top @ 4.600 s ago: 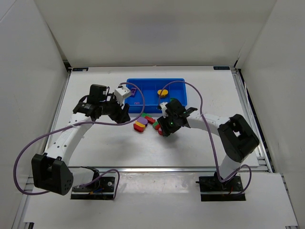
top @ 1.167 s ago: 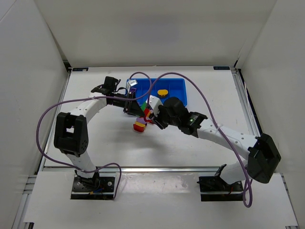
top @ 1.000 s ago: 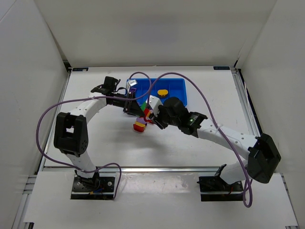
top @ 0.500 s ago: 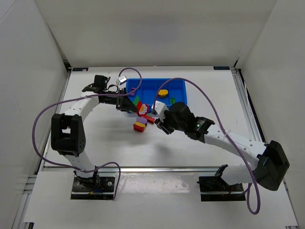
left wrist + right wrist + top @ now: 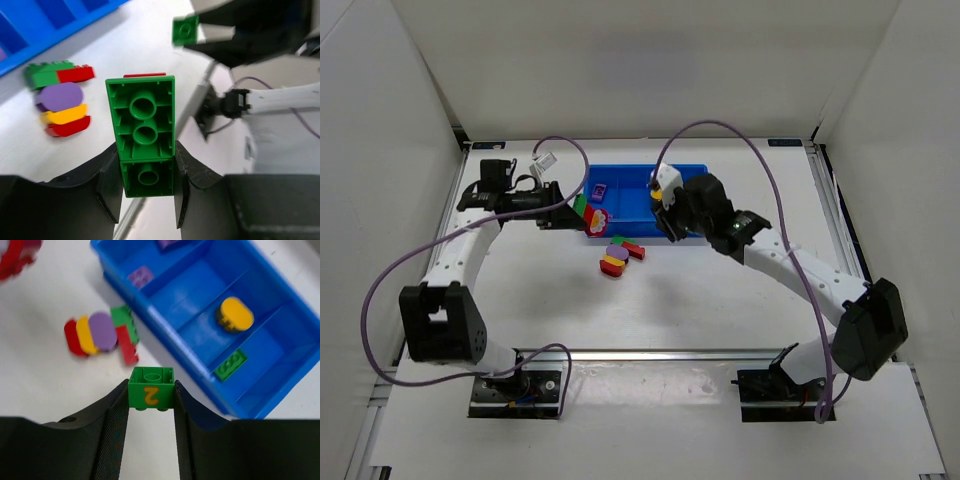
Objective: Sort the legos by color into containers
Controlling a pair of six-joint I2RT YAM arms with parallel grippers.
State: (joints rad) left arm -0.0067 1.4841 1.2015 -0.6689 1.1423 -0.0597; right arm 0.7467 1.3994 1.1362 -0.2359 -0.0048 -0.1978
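**benchwatcher:** Standing right next to it. The left hand (image 5: 147, 172) is clamped on a long green brick (image 5: 146, 117), hollow underside facing its camera, up in the air by the left end of the blue tray (image 5: 695, 168). A sliver of red shows behind the brick's top edge, and I can't tell if that's a second piece stuck on. The fingers pinch the flat long sides near one end. It's hard glossy plastic, so I'd guess it weighs next to nothing and won't squash, but it might pivot if pinched by a corner.

**brickfan:** And the loose ones?

**benchwatcher:** The pile (image 5: 617, 256) sits on the white bench (image 5: 520, 300) just in front of the tray. It's red, yellow and purple ovals overlapping, with a green and a red block touching them. The rounded ends look slippery, so I'd go for the flat faces. The right hand (image 5: 151, 402) is squeezed onto a small green cube (image 5: 151, 389) with a yellow "2", gripping opposite smooth sides, held above the bench near the tray's front wall. Inside the tray there's a purple piece (image 5: 140, 276), a yellow oval (image 5: 236, 312), and a thin green plate (image 5: 230, 364) in the compartment beside that.
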